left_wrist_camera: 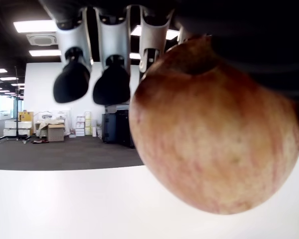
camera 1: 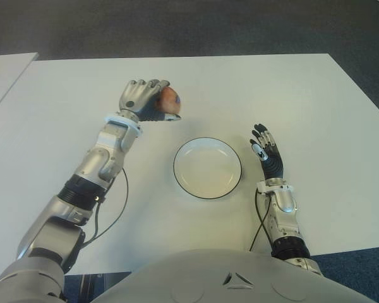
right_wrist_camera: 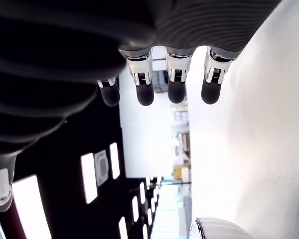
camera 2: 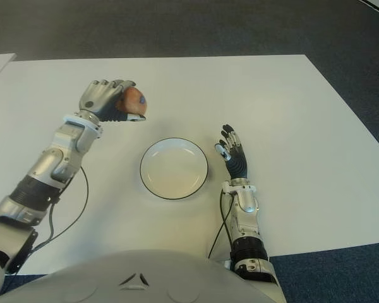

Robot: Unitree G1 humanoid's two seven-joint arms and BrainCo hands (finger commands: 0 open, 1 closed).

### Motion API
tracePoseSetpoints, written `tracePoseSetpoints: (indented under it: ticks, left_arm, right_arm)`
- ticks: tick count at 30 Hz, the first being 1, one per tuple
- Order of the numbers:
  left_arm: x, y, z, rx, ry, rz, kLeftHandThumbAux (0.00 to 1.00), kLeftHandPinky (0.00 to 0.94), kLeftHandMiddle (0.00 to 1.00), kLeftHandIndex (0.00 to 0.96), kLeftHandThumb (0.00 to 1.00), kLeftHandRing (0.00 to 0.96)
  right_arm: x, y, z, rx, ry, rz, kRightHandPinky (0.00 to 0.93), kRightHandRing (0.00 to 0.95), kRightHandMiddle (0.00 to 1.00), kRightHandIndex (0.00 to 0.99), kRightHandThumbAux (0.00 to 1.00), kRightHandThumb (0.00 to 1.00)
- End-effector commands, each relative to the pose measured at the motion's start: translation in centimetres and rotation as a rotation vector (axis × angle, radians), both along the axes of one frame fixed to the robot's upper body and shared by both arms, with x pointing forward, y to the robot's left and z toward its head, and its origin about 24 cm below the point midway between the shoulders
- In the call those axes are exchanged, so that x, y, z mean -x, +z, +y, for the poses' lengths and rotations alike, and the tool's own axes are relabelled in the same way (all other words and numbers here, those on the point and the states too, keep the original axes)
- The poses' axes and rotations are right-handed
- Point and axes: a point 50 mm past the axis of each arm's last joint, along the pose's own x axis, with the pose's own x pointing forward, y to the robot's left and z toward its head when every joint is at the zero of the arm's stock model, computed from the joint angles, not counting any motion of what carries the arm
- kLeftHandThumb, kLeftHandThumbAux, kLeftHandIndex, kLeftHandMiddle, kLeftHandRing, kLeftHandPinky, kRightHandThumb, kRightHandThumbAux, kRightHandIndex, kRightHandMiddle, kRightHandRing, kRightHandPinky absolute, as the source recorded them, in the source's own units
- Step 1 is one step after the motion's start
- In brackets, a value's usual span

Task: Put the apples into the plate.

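A red-yellow apple (camera 1: 170, 100) sits in my left hand (camera 1: 146, 101), whose fingers are curled around it, held over the white table behind and left of the plate. Close up in the left wrist view, the apple (left_wrist_camera: 214, 134) fills the frame under the fingers (left_wrist_camera: 109, 79). The white plate (camera 1: 207, 168) with a dark rim lies at the table's middle front and holds nothing. My right hand (camera 1: 265, 150) shows just right of the plate, fingers straight and spread, holding nothing. Only one apple is in view.
The white table (camera 1: 303, 95) stretches wide on every side of the plate. A second white table edge (camera 1: 6, 72) shows at the far left. Dark carpet lies beyond the table. A black cable (camera 1: 110, 214) hangs from my left forearm.
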Motion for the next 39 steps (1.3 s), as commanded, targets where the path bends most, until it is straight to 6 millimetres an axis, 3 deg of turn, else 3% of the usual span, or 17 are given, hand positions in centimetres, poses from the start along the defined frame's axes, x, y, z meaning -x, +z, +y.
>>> tracePoseSetpoints:
  ticks: [1,6,16,39]
  left_arm:
    - [2.4,-2.3,-2.4,0.009,-0.092,0.113,0.664,0.788,0.529,0.410,0.857,0.826]
    - [4.6,-4.4,-3.8,0.031,-0.171,0.215,0.665,0.806,0.529,0.407,0.857,0.836]
    - [7.0,-6.3,-5.4,0.027,-0.249,0.244,0.663,0.810,0.530,0.409,0.857,0.845]
    - [8.6,-5.8,-7.0,-0.052,-0.312,0.332,0.662,0.755,0.514,0.415,0.857,0.775]
  right_arm:
    - [3.0,-4.1,0.0,-0.035,-0.031,0.244,0.000,0.000,0.000,0.000,0.470,0.000]
    - [3.0,-4.0,0.2,-0.041,-0.031,0.236,0.000,0.000,0.000,0.000,0.457,0.000]
    - [3.0,-3.9,0.6,-0.043,-0.036,0.220,0.000,0.000,0.000,0.000,0.453,0.000]
    - [3.2,-4.1,0.8,-0.025,-0.011,0.247,0.000,0.000,0.000,0.000,0.525,0.000]
